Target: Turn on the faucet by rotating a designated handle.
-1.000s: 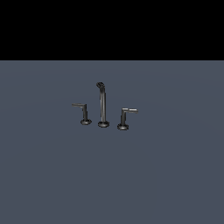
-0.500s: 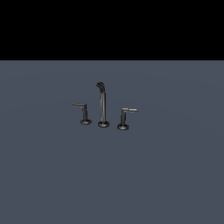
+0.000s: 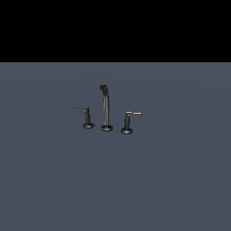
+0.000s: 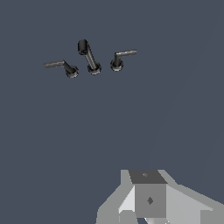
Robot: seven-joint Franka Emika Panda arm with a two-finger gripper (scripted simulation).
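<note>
Twin handle [image 3: 85, 117]: we see it at the exterior view's left end of the set, well ahead of our gripper, a dark lever on an upright post with a round base on the tabletop [image 3: 115, 180].
Spout [image 3: 106, 108]: we find it upright between the two handles, tall and thin, with a curved tip; it is as far from the gripper as its neighbours.
Handle [image 3: 129, 122]: we place the task's handle just beside the spout, at the exterior view's right end of the faucet; its paler lever points away from the spout, and nothing touches it.
Gripper [image 4: 148, 199]: we see only its grey body in the wrist view, well apart from the faucet; we cannot tell how far it is open, and we see nothing in it.
</note>
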